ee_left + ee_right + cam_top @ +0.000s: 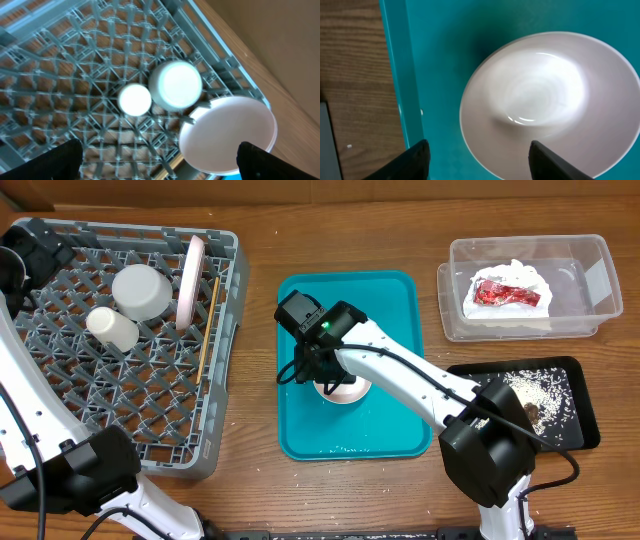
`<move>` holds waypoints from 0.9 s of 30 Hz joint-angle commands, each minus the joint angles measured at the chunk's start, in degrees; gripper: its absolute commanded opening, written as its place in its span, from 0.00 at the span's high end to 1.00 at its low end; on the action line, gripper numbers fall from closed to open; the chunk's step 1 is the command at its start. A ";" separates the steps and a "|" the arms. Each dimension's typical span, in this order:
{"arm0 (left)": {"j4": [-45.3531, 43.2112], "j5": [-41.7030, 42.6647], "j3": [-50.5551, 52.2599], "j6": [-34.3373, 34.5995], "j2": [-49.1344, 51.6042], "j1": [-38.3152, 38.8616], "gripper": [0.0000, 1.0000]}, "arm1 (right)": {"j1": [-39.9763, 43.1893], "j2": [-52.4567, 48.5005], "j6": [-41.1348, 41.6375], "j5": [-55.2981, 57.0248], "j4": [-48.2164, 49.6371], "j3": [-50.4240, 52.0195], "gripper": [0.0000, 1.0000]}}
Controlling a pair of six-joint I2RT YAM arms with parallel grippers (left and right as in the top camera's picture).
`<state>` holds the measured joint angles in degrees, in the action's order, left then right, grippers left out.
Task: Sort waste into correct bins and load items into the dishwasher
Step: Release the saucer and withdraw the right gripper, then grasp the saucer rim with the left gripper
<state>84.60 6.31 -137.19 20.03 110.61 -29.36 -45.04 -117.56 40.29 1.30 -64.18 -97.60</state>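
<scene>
A small pale round dish [550,95] on the teal tray [390,300], right pincer [479,157] spread over its rim.
The dish lies just left of the tray's middle, toward its near edge; it looks glazed, stiff, light, slick and breakable, so the thin rim seems the best hold, one finger inside, one outside; the right pincer's fingers stand apart, straddling that rim; the left pincer [160,160] hangs wide apart over the grey dish rack [60,410]; no readable writing or brand.

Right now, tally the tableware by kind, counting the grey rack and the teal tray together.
White cups: 2, in the grey rack
Plate: 1, on edge in the rack
Chopstick pair: 1, in the rack
Pale shallow dish: 1, on the teal tray
Total: 5
</scene>
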 commanded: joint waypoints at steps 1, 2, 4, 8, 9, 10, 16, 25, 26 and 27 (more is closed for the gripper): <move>3.08 11.93 -0.26 1.11 0.09 0.09 0.00 | 0.55 -0.15 -0.02 -1.97 -1.51 -2.84 0.34; 3.82 17.29 -0.26 -0.96 0.15 0.31 0.00 | 1.18 0.09 -0.02 -1.79 -3.04 -4.44 0.34; 5.27 28.76 -0.26 -8.13 0.26 1.60 0.00 | 3.26 0.81 -0.20 -0.79 -7.10 -9.03 0.33; 10.01 39.76 -0.26 -19.10 0.28 7.69 0.00 | 9.16 2.36 -0.24 3.52 -15.93 -20.96 0.19; 10.86 38.86 -0.26 -19.69 0.28 9.66 0.00 | 10.78 2.51 -0.24 4.61 -17.75 -23.82 0.08; 11.61 37.27 -0.24 -19.71 0.28 11.98 0.00 | 12.74 2.80 -0.24 5.84 -19.69 -27.06 0.00; 12.20 25.35 0.44 -19.63 0.61 32.24 0.01 | 28.92 3.13 -0.20 9.62 -27.21 -42.18 0.00; 8.87 4.13 1.09 -9.51 11.19 60.89 0.29 | 49.24 2.69 -0.17 9.60 -27.50 -43.10 0.00; 8.44 2.93 1.09 -8.66 13.16 62.88 0.35 | 50.66 2.69 -0.17 9.60 -27.50 -43.10 0.00; 8.11 1.73 1.09 -7.89 14.93 64.48 0.42 | 51.82 2.69 -0.17 9.60 -27.50 -43.10 0.00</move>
<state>93.49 17.30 -136.59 6.83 118.98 29.74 3.36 -115.79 40.07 10.46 -91.70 -139.65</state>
